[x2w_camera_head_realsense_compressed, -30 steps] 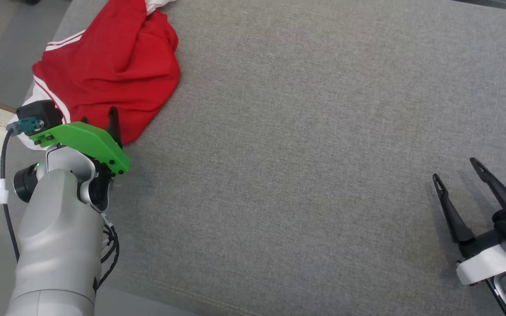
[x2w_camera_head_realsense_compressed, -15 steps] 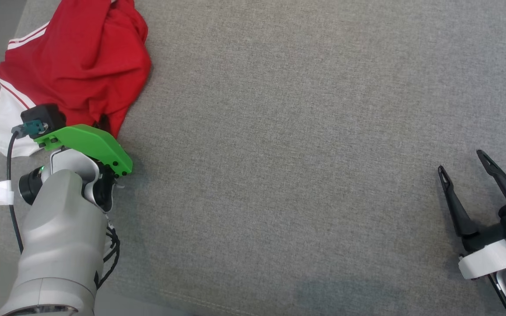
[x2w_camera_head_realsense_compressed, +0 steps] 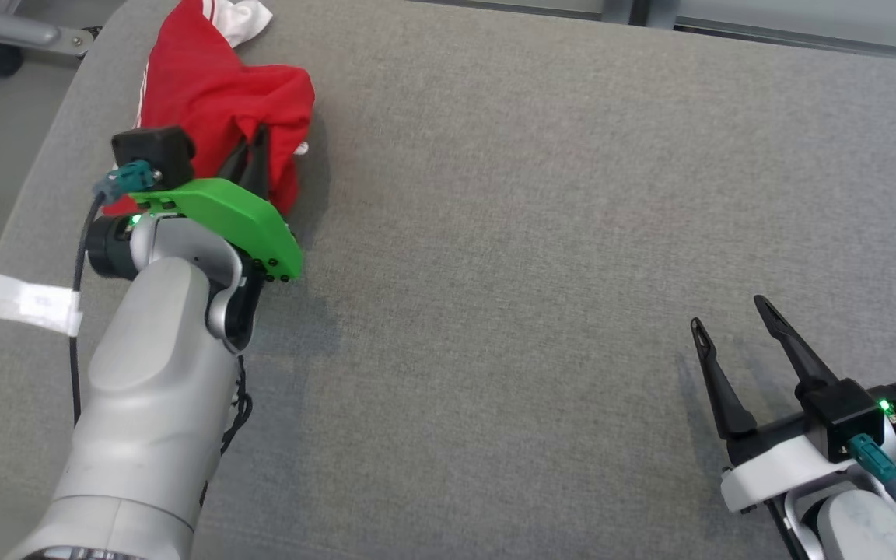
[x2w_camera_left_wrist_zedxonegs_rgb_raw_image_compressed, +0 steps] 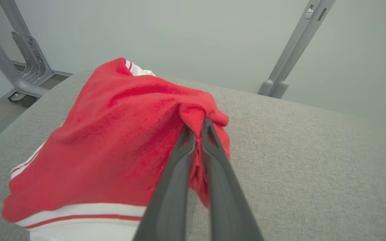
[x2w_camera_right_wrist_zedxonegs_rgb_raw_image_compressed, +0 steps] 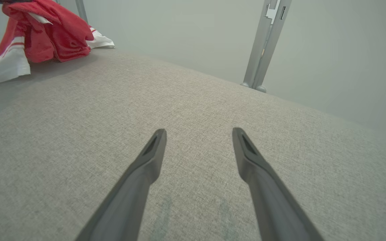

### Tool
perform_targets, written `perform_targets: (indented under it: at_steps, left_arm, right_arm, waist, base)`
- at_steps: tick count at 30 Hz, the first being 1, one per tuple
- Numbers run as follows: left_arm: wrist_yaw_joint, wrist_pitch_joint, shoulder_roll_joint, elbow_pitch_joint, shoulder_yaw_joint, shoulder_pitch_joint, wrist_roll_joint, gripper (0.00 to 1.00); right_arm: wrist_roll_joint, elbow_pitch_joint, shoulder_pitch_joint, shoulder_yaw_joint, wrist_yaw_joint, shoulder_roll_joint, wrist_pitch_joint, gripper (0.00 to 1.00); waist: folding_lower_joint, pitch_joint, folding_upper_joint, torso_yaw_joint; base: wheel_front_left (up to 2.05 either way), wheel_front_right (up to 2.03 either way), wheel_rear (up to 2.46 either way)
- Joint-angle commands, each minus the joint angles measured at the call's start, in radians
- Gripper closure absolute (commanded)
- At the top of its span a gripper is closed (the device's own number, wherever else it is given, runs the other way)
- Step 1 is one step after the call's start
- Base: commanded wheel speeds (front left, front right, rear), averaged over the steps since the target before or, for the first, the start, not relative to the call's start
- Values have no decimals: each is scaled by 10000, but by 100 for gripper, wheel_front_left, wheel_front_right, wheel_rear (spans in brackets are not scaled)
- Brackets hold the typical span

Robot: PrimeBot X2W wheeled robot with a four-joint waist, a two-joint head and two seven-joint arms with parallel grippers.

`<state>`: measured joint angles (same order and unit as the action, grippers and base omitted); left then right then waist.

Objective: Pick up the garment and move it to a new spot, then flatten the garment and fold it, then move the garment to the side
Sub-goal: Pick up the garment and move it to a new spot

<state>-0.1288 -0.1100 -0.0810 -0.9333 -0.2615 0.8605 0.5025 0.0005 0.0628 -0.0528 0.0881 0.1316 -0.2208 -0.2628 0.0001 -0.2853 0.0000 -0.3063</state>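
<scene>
Now held: a fold of the red garment [x2w_camera_left_wrist_zedxonegs_rgb_raw_image_compressed: 122, 134], pinched at the tips of the left gripper [x2w_camera_left_wrist_zedxonegs_rgb_raw_image_compressed: 197, 131], whose fingers are pressed nearly together.
Garment place: bunched at the far left corner of the grey fabric surface [x2w_camera_head_realsense_compressed: 533, 233], draping away beneath the fingers.
Right gripper [x2w_camera_head_realsense_compressed: 728, 313]: spread wide, empty, well apart from the garment.

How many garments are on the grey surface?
1. The red garment lies bunched at the far left of the grey surface, pinched by the left gripper. Its folds might hide more.
</scene>
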Motion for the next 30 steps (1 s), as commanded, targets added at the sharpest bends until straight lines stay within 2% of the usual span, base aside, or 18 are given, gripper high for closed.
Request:
perform_targets:
  at_steps: [1,6,7,11,21,22,25,27,30]
  left_arm:
    - [-29,131,-43,562,-357,-198,175,100]
    - [-30,858,12,2555,-1432,-840,762,100]
    - [-30,858,12,2555,-1432,-840,762,100]
    - [-7,1489,123,3928,-2020,-1543,968,100]
    - [358,2839,286,6892,-4381,-2970,1279,100]
    - [544,2938,288,7265,-4792,-3043,1506,100]
    - [954,2943,269,7089,-5129,-3007,1406,100]
    - [1072,2887,278,6763,-5274,-3143,1598,100]
    - [1309,2567,248,5881,-5351,-3143,1309,100]
  right_arm:
    - [20,105,9,-15,-18,200,-29,0]
    - [-25,241,170,-249,-18,786,-29,0]
    - [-25,241,170,-249,-18,786,-29,0]
    - [-82,237,287,-572,-18,1064,-29,0]
    - [-102,177,255,-827,-18,1251,-30,0]
    - [-96,190,229,-869,-18,1272,-29,0]
    - [-67,240,137,-849,-18,1314,-29,0]
    - [-35,262,92,-846,-18,1347,-29,0]
    - [-24,256,115,-803,-18,1399,-29,0]
  waist:
    - [-1,861,0,761]
    - [-1,1463,0,1716]
    - [-1,1463,0,1716]
    - [-1,1682,0,2506]
    - [-1,1448,0,4067]
    - [-1,1369,0,4270]
    - [-1,1246,0,4562]
    - [-1,1195,0,4727]
    - [-1,1124,0,4881]
  base:
    - [0,0,0]
    - [0,0,0]
    - [0,0,0]
    - [0,0,0]
    - [0,0,0]
    - [0,0,0]
    - [0,0,0]
    - [0,0,0]
    - [0,0,0]
